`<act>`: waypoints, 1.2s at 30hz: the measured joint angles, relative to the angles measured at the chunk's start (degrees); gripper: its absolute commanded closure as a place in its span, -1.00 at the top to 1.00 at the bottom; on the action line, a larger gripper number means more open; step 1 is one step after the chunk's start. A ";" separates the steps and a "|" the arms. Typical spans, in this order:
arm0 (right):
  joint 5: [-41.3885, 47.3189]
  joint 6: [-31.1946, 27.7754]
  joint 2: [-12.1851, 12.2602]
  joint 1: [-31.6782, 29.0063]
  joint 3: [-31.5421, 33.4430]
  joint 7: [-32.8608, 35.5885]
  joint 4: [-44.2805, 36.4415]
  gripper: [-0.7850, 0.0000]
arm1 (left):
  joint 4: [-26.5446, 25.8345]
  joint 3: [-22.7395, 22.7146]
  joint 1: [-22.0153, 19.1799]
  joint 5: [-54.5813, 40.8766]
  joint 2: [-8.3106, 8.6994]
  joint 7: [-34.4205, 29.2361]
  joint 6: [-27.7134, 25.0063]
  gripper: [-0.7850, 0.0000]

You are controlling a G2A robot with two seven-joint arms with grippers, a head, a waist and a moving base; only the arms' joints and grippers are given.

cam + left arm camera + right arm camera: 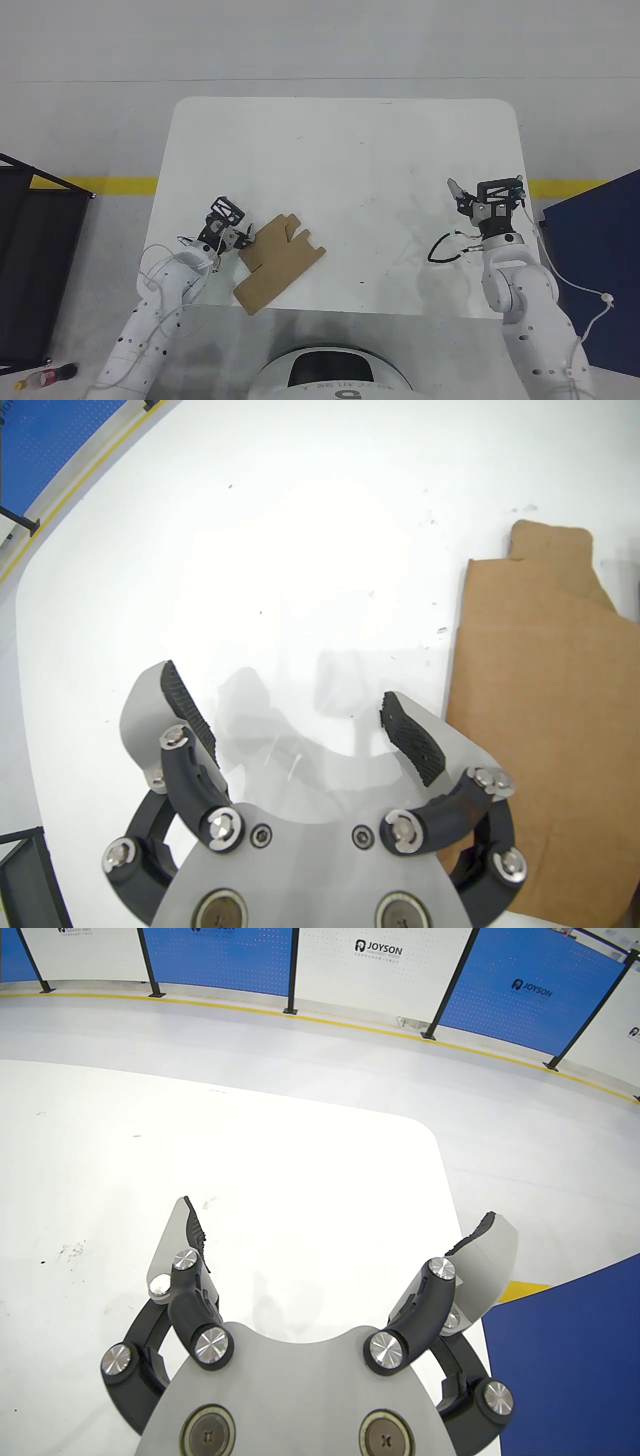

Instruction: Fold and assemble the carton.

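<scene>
left gripper (pixel 280 700), jaws spread wide and holding nothing, low over the white table (pixel 350 150), just beside the flat brown carton (pixel 278 260). the carton lies unfolded near the table edge nearest the robot, on its left side. right gripper (pixel 340 1228), likewise wide open and empty, well apart near the table's right edge.

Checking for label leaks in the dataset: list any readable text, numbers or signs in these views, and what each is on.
Carton: no print on the face that shows.
Table: none, only scuff marks.
Panels: a logo and brand word on several, left unquoted as a brand; the line under it is too small to read.
Bottle: label too small to read.
</scene>
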 measured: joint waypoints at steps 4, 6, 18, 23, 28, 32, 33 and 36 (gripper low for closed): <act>0.00 0.00 0.00 0.00 0.00 0.00 0.00 1.00 | -0.30 -0.02 0.52 0.14 0.14 1.29 -1.27 1.00; 0.00 0.00 0.00 0.00 0.00 0.00 0.00 1.00 | -0.53 -0.09 0.87 0.51 0.28 2.05 -2.17 1.00; 0.00 0.00 0.00 0.00 0.00 0.00 0.00 1.00 | -1.72 0.19 2.37 3.30 0.95 5.52 -6.28 1.00; 0.00 0.00 0.00 0.00 0.00 0.00 0.00 1.00 | -2.18 -0.16 2.86 3.57 1.23 6.96 -7.45 1.00; 0.00 0.00 0.00 0.00 0.00 0.00 0.00 1.00 | -3.01 -2.72 3.42 -0.30 1.51 8.51 -7.61 1.00; 0.00 0.00 0.00 0.00 0.00 0.00 0.00 1.00 | -5.70 -7.67 5.84 -6.87 2.15 10.35 -11.16 1.00; 0.00 0.00 0.00 0.00 0.00 0.00 0.00 1.00 | -6.78 -9.36 7.00 -8.88 2.39 10.84 -12.85 1.00; 0.00 0.00 0.00 0.00 0.00 0.00 0.00 1.00 | -9.29 -13.16 10.03 -13.03 2.94 11.56 -16.76 1.00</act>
